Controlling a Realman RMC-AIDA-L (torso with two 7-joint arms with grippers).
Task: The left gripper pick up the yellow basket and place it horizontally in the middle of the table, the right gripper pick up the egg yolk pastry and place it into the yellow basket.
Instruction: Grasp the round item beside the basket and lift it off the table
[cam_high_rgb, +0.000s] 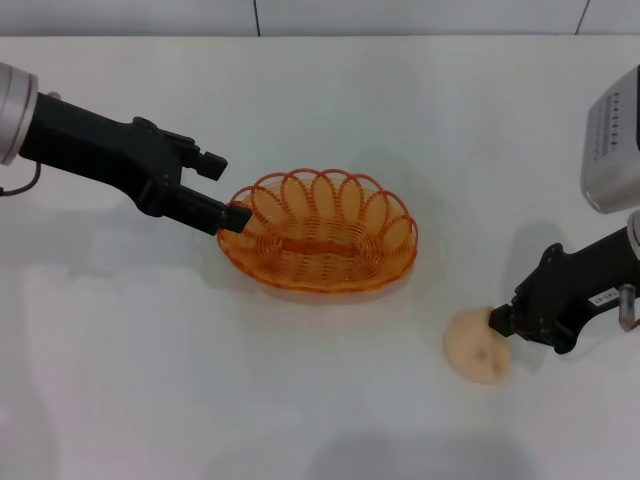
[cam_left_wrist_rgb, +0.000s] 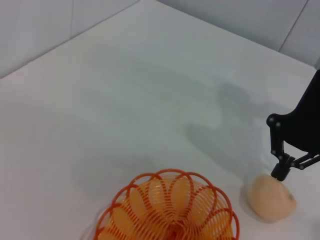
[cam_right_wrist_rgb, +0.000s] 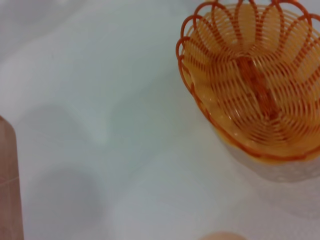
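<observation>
The yellow basket (cam_high_rgb: 300, 283) lies flat and empty near the middle of the white table (cam_high_rgb: 200, 380), long side across my view. It also shows in the left wrist view (cam_left_wrist_rgb: 150, 177) and the right wrist view (cam_right_wrist_rgb: 187, 75). My left gripper (cam_high_rgb: 225, 190) is open at the basket's left end, with its lower finger (cam_high_rgb: 232, 215) above the rim and its upper finger apart from it. The egg yolk pastry (cam_high_rgb: 475, 347) sits on the table to the right of and nearer than the basket. My right gripper (cam_high_rgb: 497, 320) touches the pastry's upper right side, as the left wrist view (cam_left_wrist_rgb: 279, 172) also shows.
The right arm's grey-white boxy section (cam_high_rgb: 612, 140) hangs over the table's right side. A grey wall (cam_high_rgb: 300, 15) bounds the far edge. The pastry shows in the left wrist view (cam_left_wrist_rgb: 271, 197) and as a sliver in the right wrist view (cam_right_wrist_rgb: 222, 236).
</observation>
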